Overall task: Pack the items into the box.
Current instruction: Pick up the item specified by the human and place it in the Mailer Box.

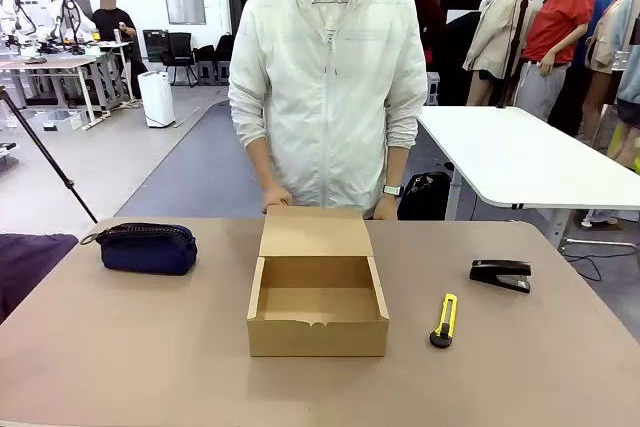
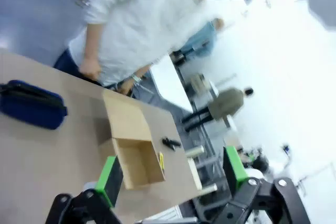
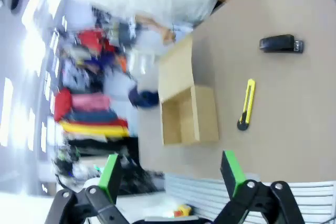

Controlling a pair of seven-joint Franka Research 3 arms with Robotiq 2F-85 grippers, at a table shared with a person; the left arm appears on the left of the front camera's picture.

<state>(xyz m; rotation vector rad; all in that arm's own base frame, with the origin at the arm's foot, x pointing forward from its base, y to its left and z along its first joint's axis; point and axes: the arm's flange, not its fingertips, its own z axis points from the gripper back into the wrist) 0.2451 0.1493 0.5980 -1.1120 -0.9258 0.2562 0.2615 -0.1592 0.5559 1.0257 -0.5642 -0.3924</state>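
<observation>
A shallow tan cardboard box stands open at the table's middle, its flap lid laid back toward the person; it looks empty inside. The same box appears in both wrist views. A dark navy fabric pouch lies to the box's left. A small black stapler rests to the box's right. My left gripper hangs open, high above the table's near side. Likewise my right gripper is open with nothing between its green pads.
A yellow and black utility knife lies between the box and the stapler. The person in a white jacket stands at the far edge with both hands by the box flap. A white table stands behind on the right.
</observation>
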